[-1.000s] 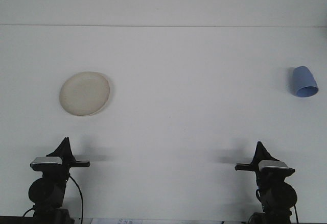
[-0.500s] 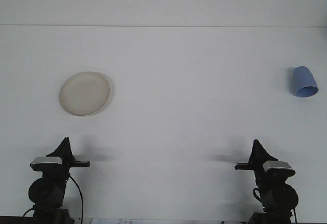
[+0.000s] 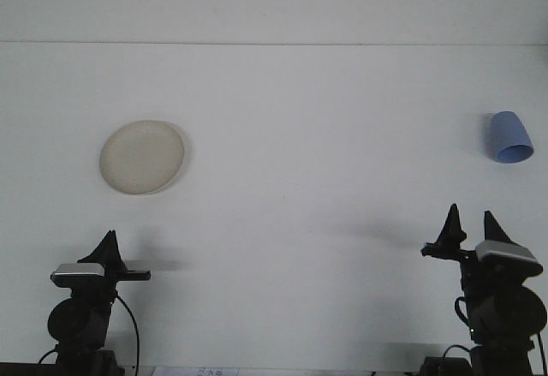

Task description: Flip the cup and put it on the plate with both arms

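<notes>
A blue cup [image 3: 509, 137] lies on its side at the far right of the white table, its wide mouth turned toward the front. A round cream plate [image 3: 141, 157] lies flat and bare on the left. My right gripper [image 3: 471, 222] stands near the front right, below and left of the cup and well apart from it, open, with two dark fingertips [image 3: 451, 219] spread and nothing between them. My left gripper [image 3: 109, 244] is at the front left, below the plate, its fingers together in a single point, holding nothing.
The white table [image 3: 308, 179] ends at a back edge against a pale wall. Both arm bases and their cables sit along the front edge. A wide stretch of tabletop separates the plate from the cup.
My right arm has risen well up from the table, hardly moving sideways, and its gripper has gone from shut to open. The left arm, the plate and the cup have not moved.
</notes>
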### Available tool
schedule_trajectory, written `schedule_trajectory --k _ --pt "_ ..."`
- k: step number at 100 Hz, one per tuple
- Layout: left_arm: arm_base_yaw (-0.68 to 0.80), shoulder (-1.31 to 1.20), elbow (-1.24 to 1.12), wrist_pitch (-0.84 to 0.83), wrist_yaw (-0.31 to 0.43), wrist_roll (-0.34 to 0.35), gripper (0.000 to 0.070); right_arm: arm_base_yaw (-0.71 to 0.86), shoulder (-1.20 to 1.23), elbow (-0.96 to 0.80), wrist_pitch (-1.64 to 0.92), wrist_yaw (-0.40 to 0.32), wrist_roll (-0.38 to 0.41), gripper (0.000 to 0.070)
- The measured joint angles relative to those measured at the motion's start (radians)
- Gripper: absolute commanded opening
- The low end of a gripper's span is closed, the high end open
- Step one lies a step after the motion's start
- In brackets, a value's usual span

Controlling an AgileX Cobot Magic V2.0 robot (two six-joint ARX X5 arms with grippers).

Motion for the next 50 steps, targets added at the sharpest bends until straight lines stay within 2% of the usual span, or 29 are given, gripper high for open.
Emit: schedule_trajectory --k 13,24,40,50 --pt "0.0 0.0 0.0 0.0 0.0 0.0 0.0015 -0.022 0.208 0.11 -0.01 0.068 -0.131 0.0444" --pt "0.0 0.0 0.0 0.0 0.0 0.0 0.0015 -0.093 0.396 0.2 -0.003 0.069 -0.215 0.0444" --pt "0.0 0.0 0.0 0.0 0.0 0.0 0.0015 -0.267 0.616 0.237 0.042 -0.002 -0.306 0.0443" --pt "0.0 0.0 0.0 0.0 0.0 0.0 0.0015 -0.4 0.715 0.237 0.102 -0.091 -0.35 0.0443"
